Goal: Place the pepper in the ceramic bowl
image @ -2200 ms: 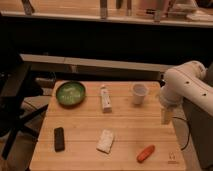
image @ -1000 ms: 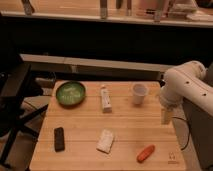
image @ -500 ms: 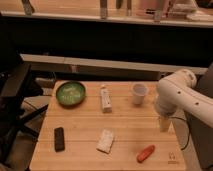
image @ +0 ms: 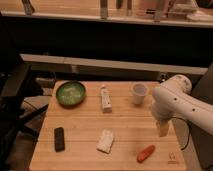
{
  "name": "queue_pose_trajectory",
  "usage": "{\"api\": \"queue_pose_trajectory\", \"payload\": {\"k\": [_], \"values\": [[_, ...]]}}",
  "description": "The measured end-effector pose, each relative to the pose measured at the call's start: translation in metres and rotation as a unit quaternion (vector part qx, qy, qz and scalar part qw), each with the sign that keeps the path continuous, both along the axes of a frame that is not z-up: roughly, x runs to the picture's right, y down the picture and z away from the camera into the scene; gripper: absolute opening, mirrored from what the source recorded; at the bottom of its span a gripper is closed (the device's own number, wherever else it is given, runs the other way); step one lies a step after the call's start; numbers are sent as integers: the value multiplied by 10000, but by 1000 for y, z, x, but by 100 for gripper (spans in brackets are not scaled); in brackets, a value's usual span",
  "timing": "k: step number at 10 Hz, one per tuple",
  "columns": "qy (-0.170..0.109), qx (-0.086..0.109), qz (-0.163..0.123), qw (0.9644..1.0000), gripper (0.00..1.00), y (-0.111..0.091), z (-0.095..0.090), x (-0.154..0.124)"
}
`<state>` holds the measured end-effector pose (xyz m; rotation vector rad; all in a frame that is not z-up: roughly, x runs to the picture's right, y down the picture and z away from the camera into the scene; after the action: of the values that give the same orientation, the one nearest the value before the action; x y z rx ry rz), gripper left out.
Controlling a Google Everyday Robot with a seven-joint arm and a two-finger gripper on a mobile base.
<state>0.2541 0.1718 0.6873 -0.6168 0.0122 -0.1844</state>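
The small orange-red pepper [image: 146,153] lies on the wooden table [image: 90,125] near the front right edge. The green ceramic bowl [image: 70,93] stands at the back left of the table, with nothing in it. My gripper [image: 163,129] hangs from the white arm [image: 176,102] at the table's right side. It points down, a little above and to the right of the pepper, and is far from the bowl. Nothing shows in the gripper.
A white tube [image: 105,98] lies at the back middle and a small white cup [image: 139,93] stands to its right. A black rectangular bar [image: 59,138] lies front left and a white packet [image: 106,140] front middle. A dark chair stands left of the table.
The arm has swung left and downward over the table's right edge, bringing the gripper closer to the pepper. The objects on the table have not moved.
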Motion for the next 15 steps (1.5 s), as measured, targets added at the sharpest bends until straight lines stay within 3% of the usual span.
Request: {"api": "queue_pose_trajectory", "payload": {"k": [7,15], "values": [[-376,-120,-596,9974,80,25,2,-19],[-705,-140,-1188,9903,80,55,13,-35]]}}
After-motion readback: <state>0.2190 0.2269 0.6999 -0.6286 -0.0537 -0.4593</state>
